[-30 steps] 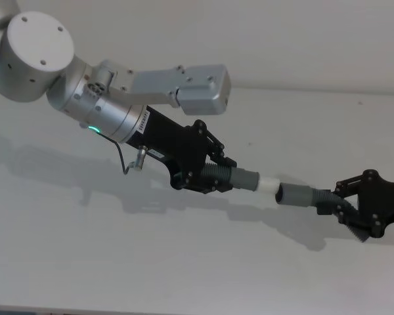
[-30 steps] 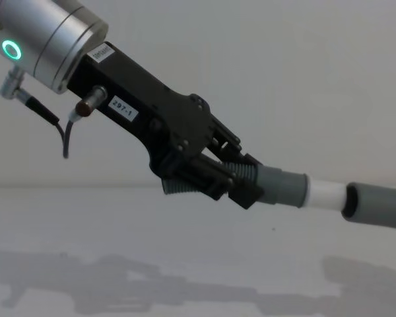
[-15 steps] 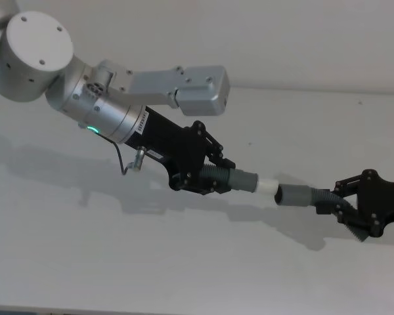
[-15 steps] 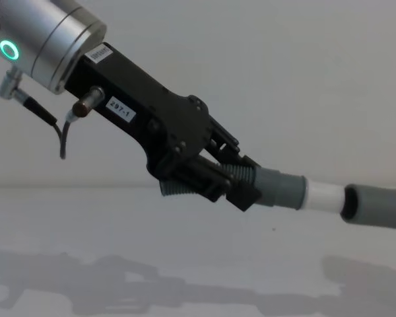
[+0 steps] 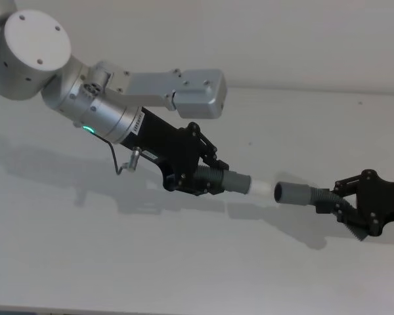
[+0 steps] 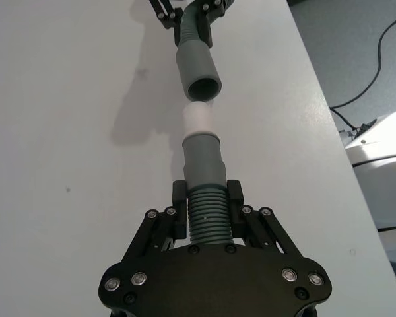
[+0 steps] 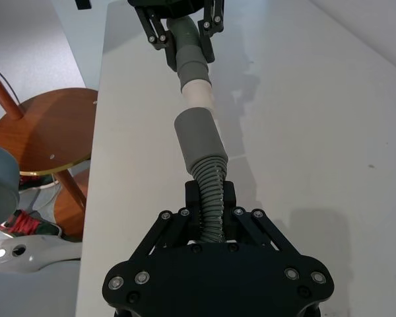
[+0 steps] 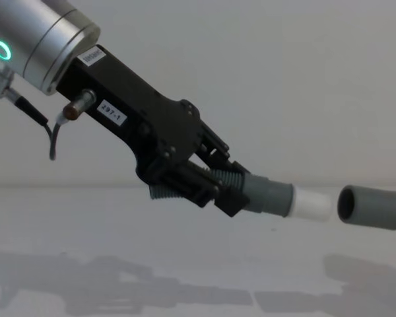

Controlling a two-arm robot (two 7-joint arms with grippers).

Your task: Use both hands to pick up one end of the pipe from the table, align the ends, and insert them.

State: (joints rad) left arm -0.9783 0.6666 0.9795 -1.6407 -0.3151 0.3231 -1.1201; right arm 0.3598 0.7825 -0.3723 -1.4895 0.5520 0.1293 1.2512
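The left end effector is pinching the ribbed part of one pipe piece above the table, and its white tube tip is pointing toward 3 o'clock in the head view. The right end effector is pinching the other pipe piece, whose socket mouth is facing 9 o'clock. A small gap is separating tip and mouth (they are not touching). I am judging the risk like this: the two axes are looking slightly angled, so the tip may be hitting the socket rim, and the flexible ribbed sections may be bending instead of sliding in.
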